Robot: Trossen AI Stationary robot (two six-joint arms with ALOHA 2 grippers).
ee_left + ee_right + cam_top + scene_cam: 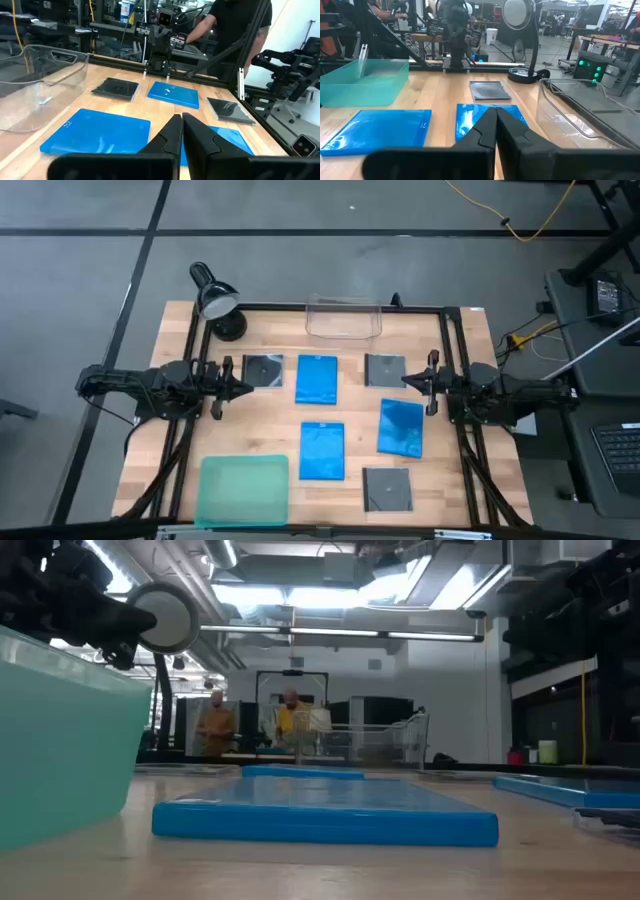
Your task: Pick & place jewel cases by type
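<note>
Three bright blue jewel cases lie flat on the wooden table: one far-centre [317,378] [100,131] [470,117], one near-centre [322,450] [380,129] [325,810], one to the right [401,427] [173,94]. Three square dark grey cases lie flat too: far-left [263,369] [490,91], far-right [385,369] [116,88], near-right [387,488] [230,109]. My left gripper [240,385] [181,122] hovers shut at the table's left, beside the far-left grey case. My right gripper [408,380] [495,112] hovers shut at the right, beside the far-right grey case.
A teal-green shallow tray [243,490] [362,82] sits at the near-left corner. A clear plastic bin [343,318] [40,80] stands at the far edge's middle. A black desk lamp [215,302] stands at the far-left corner. Black frame rails [452,340] border the table. People show in the room behind.
</note>
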